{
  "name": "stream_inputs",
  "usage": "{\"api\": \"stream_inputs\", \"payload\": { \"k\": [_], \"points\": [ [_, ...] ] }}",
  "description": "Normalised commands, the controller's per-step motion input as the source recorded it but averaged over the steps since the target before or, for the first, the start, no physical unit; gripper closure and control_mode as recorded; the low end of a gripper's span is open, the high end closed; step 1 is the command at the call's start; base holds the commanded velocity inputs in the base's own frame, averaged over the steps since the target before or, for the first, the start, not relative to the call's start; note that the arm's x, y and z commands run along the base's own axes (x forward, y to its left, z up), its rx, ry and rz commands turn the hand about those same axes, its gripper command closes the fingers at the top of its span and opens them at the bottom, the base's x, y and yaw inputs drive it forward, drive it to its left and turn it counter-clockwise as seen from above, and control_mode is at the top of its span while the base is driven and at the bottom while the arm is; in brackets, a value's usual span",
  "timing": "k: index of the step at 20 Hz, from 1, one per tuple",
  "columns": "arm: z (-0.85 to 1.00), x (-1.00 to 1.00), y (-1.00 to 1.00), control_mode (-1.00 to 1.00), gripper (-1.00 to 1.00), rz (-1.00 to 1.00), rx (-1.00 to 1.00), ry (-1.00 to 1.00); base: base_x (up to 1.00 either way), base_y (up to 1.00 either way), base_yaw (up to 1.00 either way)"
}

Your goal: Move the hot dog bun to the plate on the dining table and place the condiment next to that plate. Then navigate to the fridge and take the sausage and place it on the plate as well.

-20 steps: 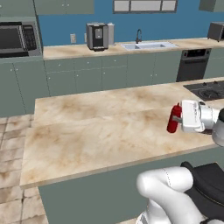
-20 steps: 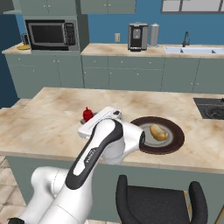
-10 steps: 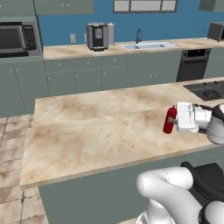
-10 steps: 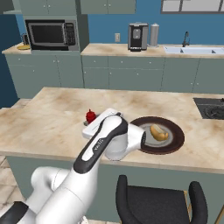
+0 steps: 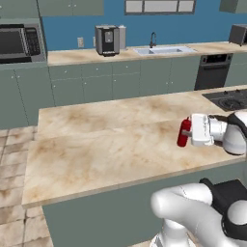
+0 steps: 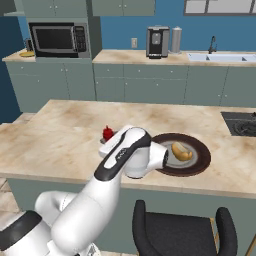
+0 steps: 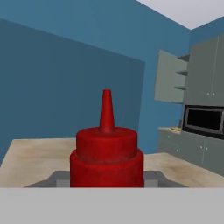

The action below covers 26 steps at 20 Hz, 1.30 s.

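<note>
The condiment point(image 5: 183, 132), a slim red squeeze bottle, stands upright over the dining table point(image 5: 106, 140) with my gripper point(image 5: 187, 133) shut on its body from the side. Whether its base touches the top I cannot tell. In the hand view the condiment point(image 7: 107, 151) sits very close, its pointed cap up, between grey fingers point(image 7: 57, 178). From the right base view only the red top of the condiment point(image 6: 107, 133) peeks out behind my arm. To its right lies the dark brown plate point(image 6: 200, 162) with the hot dog bun point(image 6: 181, 151) on it. The fridge and the sausage are out of view.
A wall counter with a sink point(image 5: 161, 49), a coffee machine point(image 5: 107, 40) and a microwave point(image 5: 19, 43) runs along the back. A cooktop point(image 5: 226, 100) sits at the table's far right. A black chair point(image 6: 175, 232) stands at the near edge.
The gripper and the bottle have shifted slightly, leftward in the left base view and rightward toward the plate in the right base view. Plate and bun have not moved.
</note>
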Motion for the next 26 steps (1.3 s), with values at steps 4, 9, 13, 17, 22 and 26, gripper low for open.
{"api": "stream_inputs", "payload": {
  "k": [4,9,13,17,22,26],
  "points": [
    [-0.28,0.23,0.0,-1.0,1.0,0.0,-0.04,0.02,0.0,0.0,0.0],
    [-0.3,0.15,-0.02,-1.0,1.0,0.0,-0.04,0.01,0.0,0.0,0.0],
    [-0.2,0.16,-0.03,-1.0,1.0,0.01,0.0,0.0,0.0,0.0,0.0],
    [-0.21,0.2,-0.06,-1.0,1.0,0.01,0.0,0.0,0.0,0.0,0.0],
    [-0.22,0.24,-0.05,-1.0,1.0,0.02,0.0,0.0,0.0,0.0,0.0],
    [-0.28,0.0,-0.09,-1.0,1.0,0.05,0.0,-0.01,0.0,0.0,0.0]
  ]
}}
